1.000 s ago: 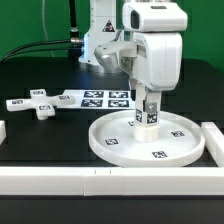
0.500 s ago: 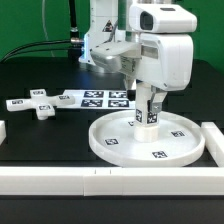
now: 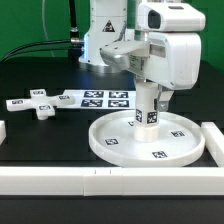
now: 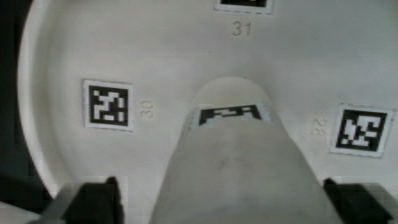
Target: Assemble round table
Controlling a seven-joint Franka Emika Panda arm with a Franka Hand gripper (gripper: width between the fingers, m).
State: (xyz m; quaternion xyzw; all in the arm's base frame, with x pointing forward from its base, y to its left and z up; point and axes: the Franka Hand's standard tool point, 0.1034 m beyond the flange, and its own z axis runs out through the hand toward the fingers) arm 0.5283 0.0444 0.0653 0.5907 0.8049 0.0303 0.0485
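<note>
The large round rimmed disc (image 3: pixel 108 148) lies on the black table, tags up. The short cylinder post (image 3: pixel 150 113) stands upright at its middle. My gripper (image 3: pixel 150 99) hangs straight above, its fingers down around the post's upper part. In the wrist view the post (image 4: pixel 240 150) fills the middle, over the disc (image 4: pixel 169 55). My gripper (image 4: pixel 226 203) is open, with a dark finger (image 4: pixel 89 200) on each side and a gap to the post on the side of that finger. The cross-shaped four-arm piece (image 3: pixel 38 103) lies flat at the exterior view's left.
The marker board (image 3: pixel 100 97) lies behind the disc, beside the cross piece. A long white border bar (image 3: pixel 100 180) runs along the front, and another (image 3: pixel 214 140) stands at the exterior view's right. The robot base is at the back.
The hand and wrist have shifted toward the exterior view's right and turned about the post. The post and the disc stay where they were.
</note>
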